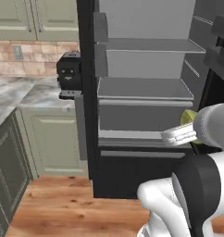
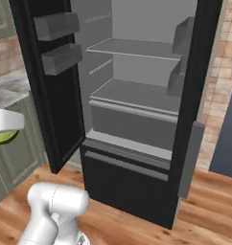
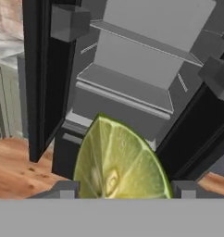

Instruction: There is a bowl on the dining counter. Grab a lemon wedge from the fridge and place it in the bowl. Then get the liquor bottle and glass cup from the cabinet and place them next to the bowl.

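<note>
A yellow-green lemon wedge (image 3: 117,159) sits between my fingertips (image 3: 64,189), cut face toward the hand camera, and my gripper (image 3: 123,190) is shut on it. In the left base view the wedge (image 1: 188,115) peeks out just above my white hand, at the right, in front of the open fridge (image 1: 141,88). From the right base view the wedge (image 2: 4,137) hangs under my hand at the left edge, clear of the fridge (image 2: 137,95). The fridge's grey shelves are bare, and both of its doors stand wide open.
The left fridge door (image 2: 46,86) carries grey bins and juts toward me. A black coffee machine (image 1: 69,74) stands on the marble counter (image 1: 35,95) left of the fridge, above pale green cabinets. Wooden floor (image 1: 72,208) lies in front.
</note>
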You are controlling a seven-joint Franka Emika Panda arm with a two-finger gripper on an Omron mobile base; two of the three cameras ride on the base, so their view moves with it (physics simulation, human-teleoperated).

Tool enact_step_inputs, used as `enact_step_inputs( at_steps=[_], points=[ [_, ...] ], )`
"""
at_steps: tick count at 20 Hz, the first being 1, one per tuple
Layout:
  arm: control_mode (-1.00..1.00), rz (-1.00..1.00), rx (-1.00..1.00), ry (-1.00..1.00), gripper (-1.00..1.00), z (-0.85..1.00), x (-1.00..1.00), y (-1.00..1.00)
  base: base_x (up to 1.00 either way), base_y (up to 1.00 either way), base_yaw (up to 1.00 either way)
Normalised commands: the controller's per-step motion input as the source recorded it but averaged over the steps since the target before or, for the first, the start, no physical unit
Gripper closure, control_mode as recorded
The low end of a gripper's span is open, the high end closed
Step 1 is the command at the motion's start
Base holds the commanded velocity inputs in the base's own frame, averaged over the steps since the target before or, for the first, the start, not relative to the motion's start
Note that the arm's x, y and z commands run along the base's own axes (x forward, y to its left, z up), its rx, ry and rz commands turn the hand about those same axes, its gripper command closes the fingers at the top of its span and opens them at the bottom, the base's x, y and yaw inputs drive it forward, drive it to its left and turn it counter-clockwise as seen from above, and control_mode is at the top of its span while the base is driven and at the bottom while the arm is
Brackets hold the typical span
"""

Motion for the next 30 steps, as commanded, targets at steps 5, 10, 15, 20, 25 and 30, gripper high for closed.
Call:
enact_step_inputs(
  at_steps=[5, 10, 15, 20, 25, 30],
  points=[
    [1.0, 0.0, 0.0, 0.0, 1.0, 0.0, 0.0, 0.0, -0.5, -0.13, 0.55],
    [1.0, 0.0, 0.0, 0.0, 1.0, 0.0, 0.0, 0.0, -0.41, -0.12, 0.59],
    [1.0, 0.0, 0.0, 0.0, 1.0, 0.0, 0.0, 0.0, -0.49, -0.01, 0.64],
    [1.0, 0.0, 0.0, 0.0, 1.0, 0.0, 0.0, 0.0, -0.43, 0.0, 0.69],
    [1.0, 0.0, 0.0, 0.0, 1.0, 0.0, 0.0, 0.0, -0.41, 0.0, 0.69],
    [1.0, 0.0, 0.0, 0.0, 1.0, 0.0, 0.0, 0.0, -0.44, 0.0, 0.67]
  ],
)
